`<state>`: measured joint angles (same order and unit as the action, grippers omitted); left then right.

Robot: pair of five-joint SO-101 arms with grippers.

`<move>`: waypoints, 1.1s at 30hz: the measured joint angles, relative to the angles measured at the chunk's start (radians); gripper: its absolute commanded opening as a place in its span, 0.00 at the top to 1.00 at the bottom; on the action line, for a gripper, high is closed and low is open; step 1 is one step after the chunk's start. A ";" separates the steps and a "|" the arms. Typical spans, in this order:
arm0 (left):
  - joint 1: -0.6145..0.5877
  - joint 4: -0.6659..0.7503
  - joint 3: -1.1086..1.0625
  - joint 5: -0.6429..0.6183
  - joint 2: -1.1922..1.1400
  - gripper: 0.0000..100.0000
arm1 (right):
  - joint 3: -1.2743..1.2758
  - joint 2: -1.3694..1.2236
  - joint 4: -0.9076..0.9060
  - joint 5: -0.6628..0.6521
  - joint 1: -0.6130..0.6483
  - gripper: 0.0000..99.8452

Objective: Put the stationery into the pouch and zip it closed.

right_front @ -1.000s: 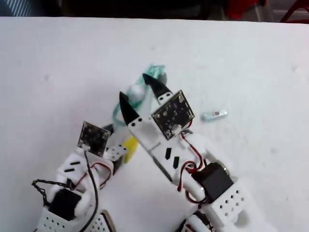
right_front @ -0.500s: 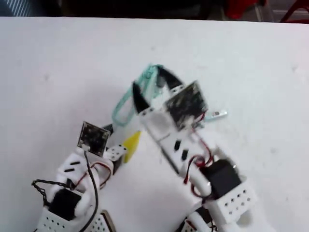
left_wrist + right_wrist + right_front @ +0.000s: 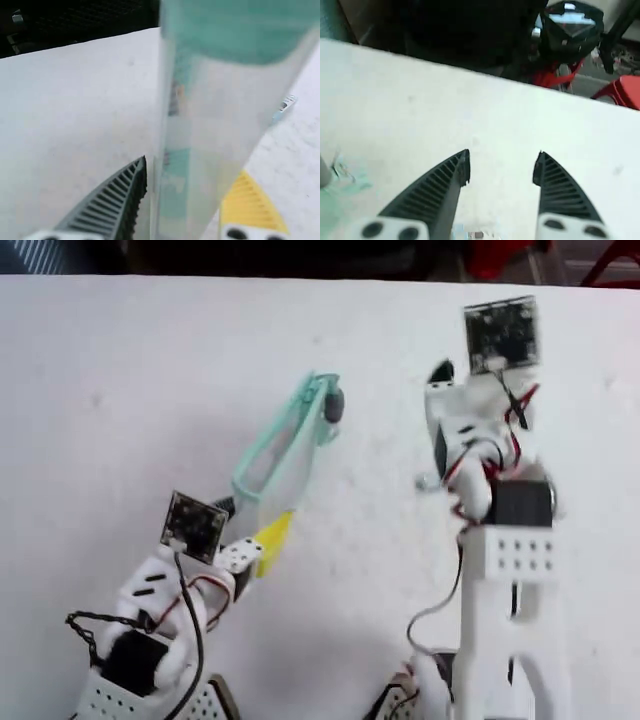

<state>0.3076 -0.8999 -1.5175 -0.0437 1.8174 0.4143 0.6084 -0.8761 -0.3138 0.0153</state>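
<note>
A white table (image 3: 150,360) filled the high view. Beyond its far edge the room was dark, with a red chair (image 3: 620,92) at one side.

There were two arms, one pouch (image 3: 285,445) and one small loose piece of stationery (image 3: 285,104). The pouch, clear with teal trim, lay stretched across the middle of the table with a dark rounded thing (image 3: 335,405) at its far end. The left gripper (image 3: 192,167) was clamped on the pouch's near end, one dark finger and one yellow finger pressed to either side. The stationery piece lay on the table, well apart from the pouch and partly under the right arm. The right gripper (image 3: 502,160) hung over bare table, jaws wide apart and holding nothing.

A second earlier that open gripper had been at the pouch's mouth. It had since swung off to the right side of the table, while the left arm had kept its place.
</note>
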 measured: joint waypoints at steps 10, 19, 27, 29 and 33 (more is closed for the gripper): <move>0.000 0.000 0.000 0.000 0.000 0.76 | 0.000 -0.381 -0.198 -0.215 -0.087 0.81; 0.000 0.000 0.000 0.000 0.000 0.76 | -0.003 -0.502 -0.201 0.143 -0.104 0.81; 0.000 0.000 0.000 0.000 0.000 0.76 | -0.003 -0.502 -0.201 0.620 -0.068 0.81; 0.000 0.000 0.000 0.000 0.000 0.76 | -0.003 -0.502 -0.201 0.700 -0.075 0.81; 0.000 0.000 0.000 0.000 0.000 0.76 | 0.003 -0.502 -0.195 0.746 -0.068 0.81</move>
<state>0.3076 -0.8999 -1.5175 -0.0437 1.8174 0.4173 0.1066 -1.0710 0.4319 -0.0522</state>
